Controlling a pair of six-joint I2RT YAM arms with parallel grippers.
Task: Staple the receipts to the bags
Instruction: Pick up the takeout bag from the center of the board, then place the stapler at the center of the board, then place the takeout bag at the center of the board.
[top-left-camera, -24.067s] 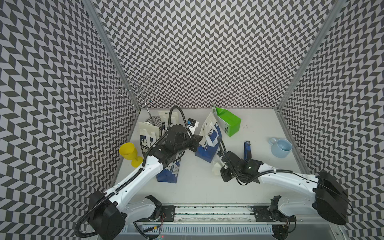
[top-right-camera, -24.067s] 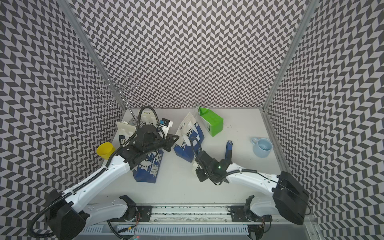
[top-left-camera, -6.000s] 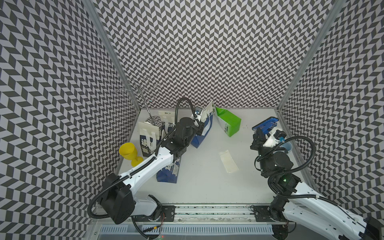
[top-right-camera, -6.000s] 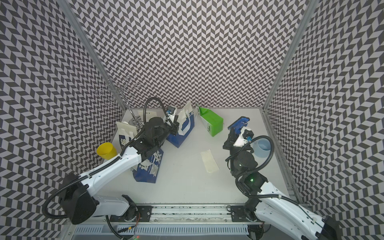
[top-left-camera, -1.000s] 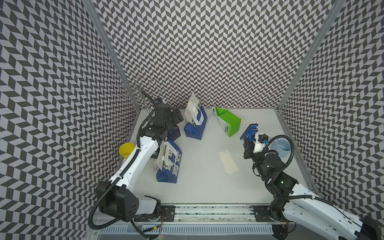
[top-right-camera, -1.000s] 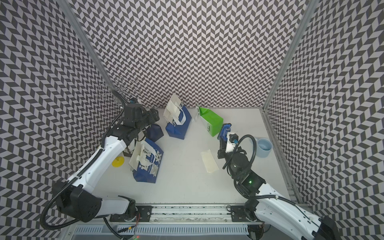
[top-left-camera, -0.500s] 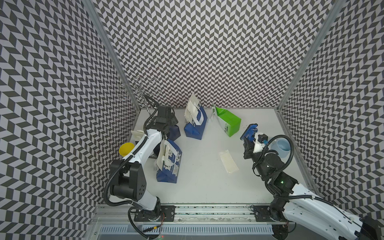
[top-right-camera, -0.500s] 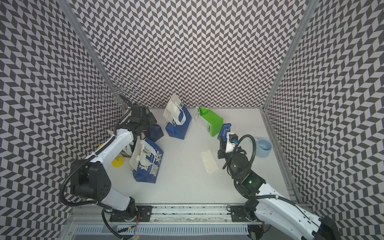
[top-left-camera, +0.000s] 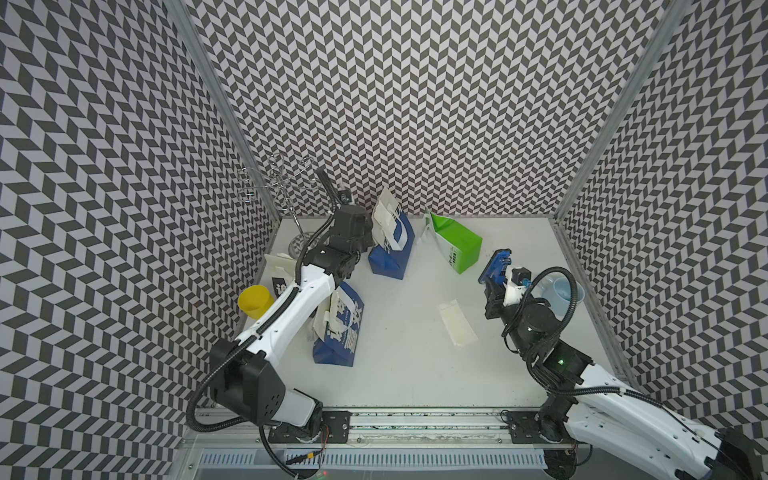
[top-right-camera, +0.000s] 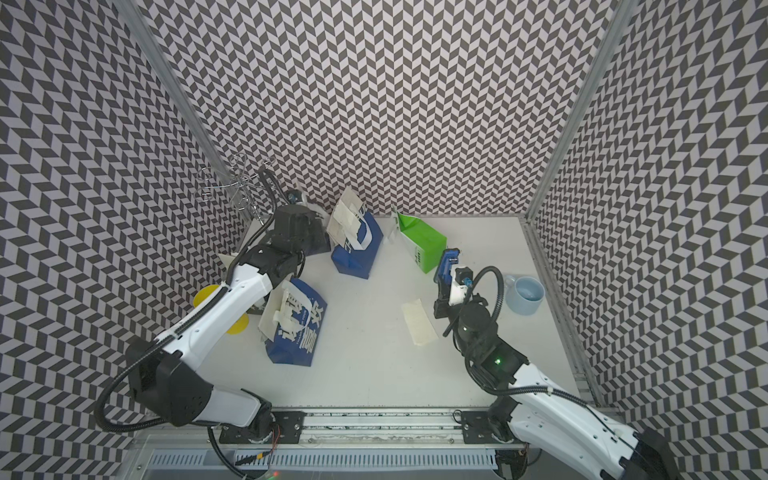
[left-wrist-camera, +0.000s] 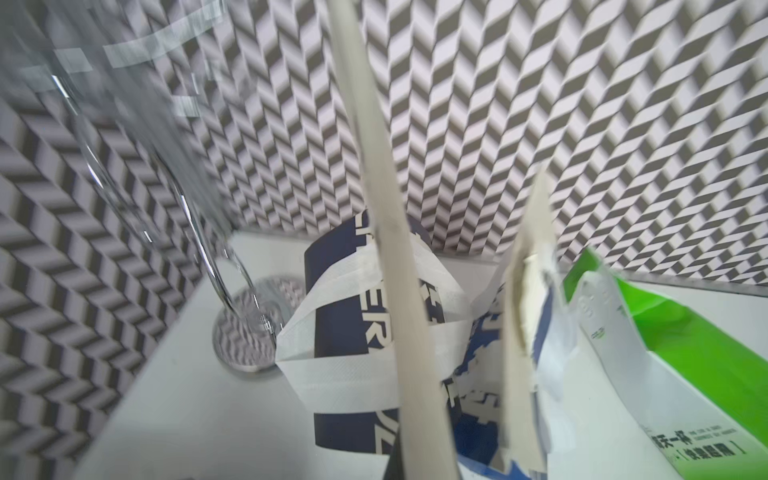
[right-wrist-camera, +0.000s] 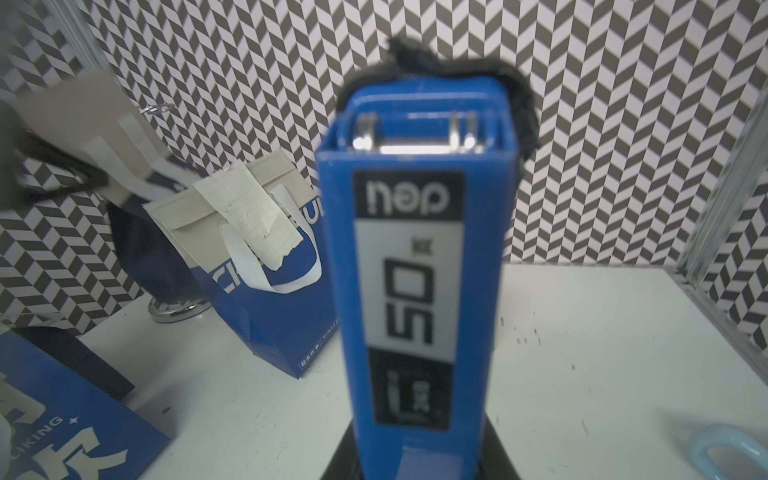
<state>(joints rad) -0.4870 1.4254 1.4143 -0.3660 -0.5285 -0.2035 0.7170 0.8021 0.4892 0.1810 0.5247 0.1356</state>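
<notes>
Both claws gripping | left claw (top-left-camera: 358, 239) pinched together on navy bag (left-wrist-camera: 336, 332) by its cream rim, back left; flat bag (top-left-camera: 340, 332) lies in front | blue bag (top-left-camera: 392, 253) stands mid-back, receipt (right-wrist-camera: 257, 220) at its mouth; green bag (top-left-camera: 457, 243) on its side beside it | loose receipt (top-left-camera: 457, 324) flat on table (top-left-camera: 415, 374), apart from bags | right claw (top-left-camera: 496, 291) clamps stapler (top-left-camera: 495, 264), clear of table
</notes>
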